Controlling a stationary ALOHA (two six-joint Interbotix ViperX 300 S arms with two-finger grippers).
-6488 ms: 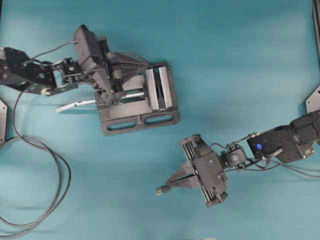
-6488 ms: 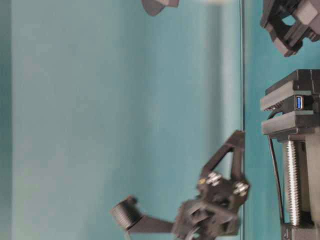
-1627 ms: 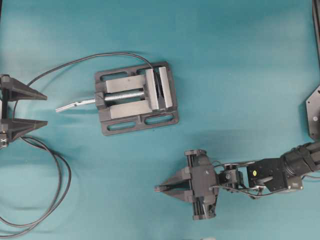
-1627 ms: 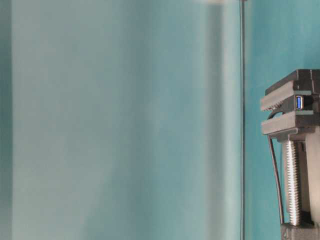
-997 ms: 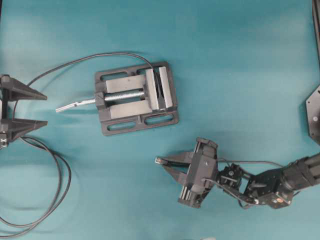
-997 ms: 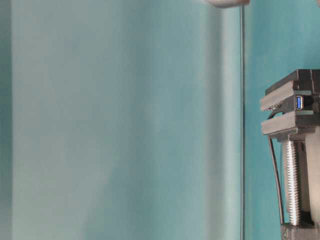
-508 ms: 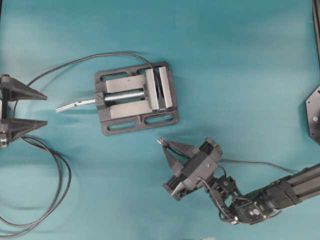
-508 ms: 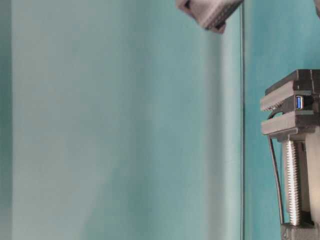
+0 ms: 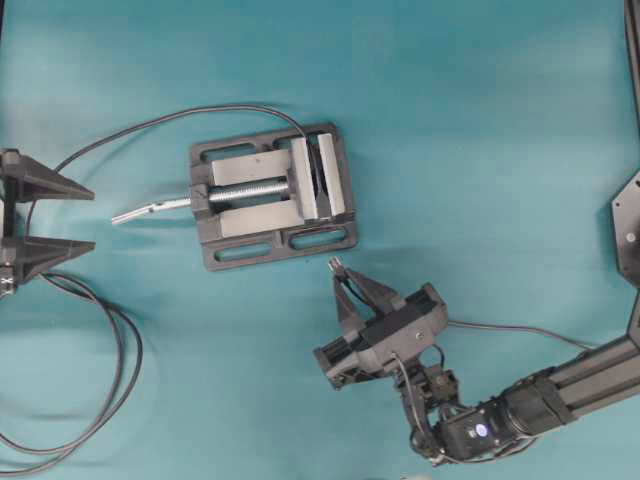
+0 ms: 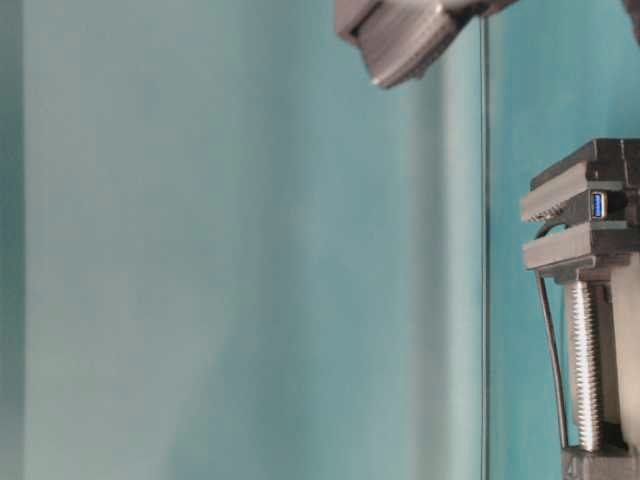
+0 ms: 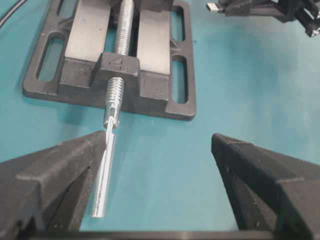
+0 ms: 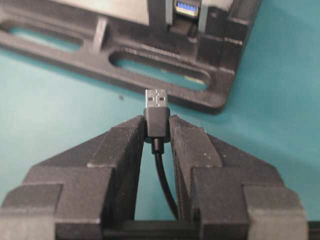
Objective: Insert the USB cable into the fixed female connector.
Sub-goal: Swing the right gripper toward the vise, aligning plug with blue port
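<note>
My right gripper (image 12: 156, 126) is shut on the black plug of the USB cable (image 12: 156, 114). Its metal tip sticks out past the fingertips, and the thin cable runs back between the fingers. In the overhead view the right gripper (image 9: 341, 277) points up at the vise's near right corner, a short gap away. The fixed female connector (image 12: 186, 7) shows its blue opening, clamped in the vise (image 12: 150, 55), ahead and slightly right of the plug. The table-level view shows the connector (image 10: 598, 204) too. My left gripper (image 9: 92, 217) stands open at the left edge, empty.
The grey vise (image 9: 250, 215) sits at centre left, its silver screw handle (image 9: 150, 210) pointing towards the left gripper (image 11: 159, 140). A long dark cable (image 9: 120, 350) loops over the table at lower left. A dark bracket (image 9: 628, 225) sits at the right edge.
My right gripper, holding the plug, has swung from pointing left to pointing up at the vise and moved closer to it. The left gripper has moved back from the vise to the left edge and opened.
</note>
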